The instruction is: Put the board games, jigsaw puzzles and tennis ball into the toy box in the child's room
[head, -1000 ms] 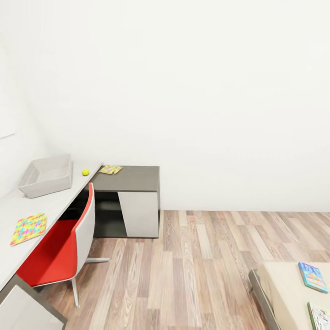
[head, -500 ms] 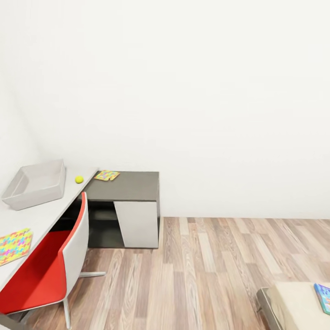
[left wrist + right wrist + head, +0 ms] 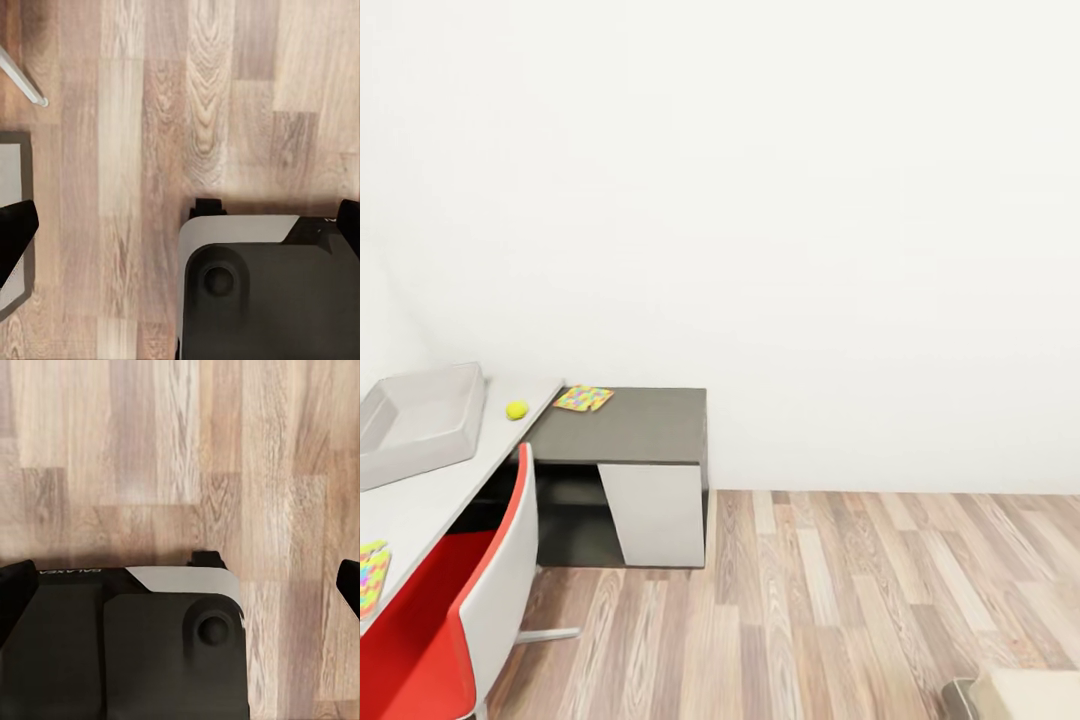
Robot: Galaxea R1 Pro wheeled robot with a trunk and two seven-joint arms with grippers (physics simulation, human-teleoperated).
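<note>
beside table (image 3: 430, 495), red chair (image 3: 455, 620)

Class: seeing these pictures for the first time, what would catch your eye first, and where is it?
Probably the red chair at the head view's lower left, tucked under the table. On that table sit the grey toy box and the tennis ball; a jigsaw puzzle lies on the dark cabinet.

Matt grey table (image 3: 430, 500), grained wood-plank floor (image 3: 830, 600) (slight sheen), smooth red chair (image 3: 420, 650).

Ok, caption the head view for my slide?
Grey toy box, tennis ball and a jigsaw puzzle on the corner table; red chair alongside.
</note>
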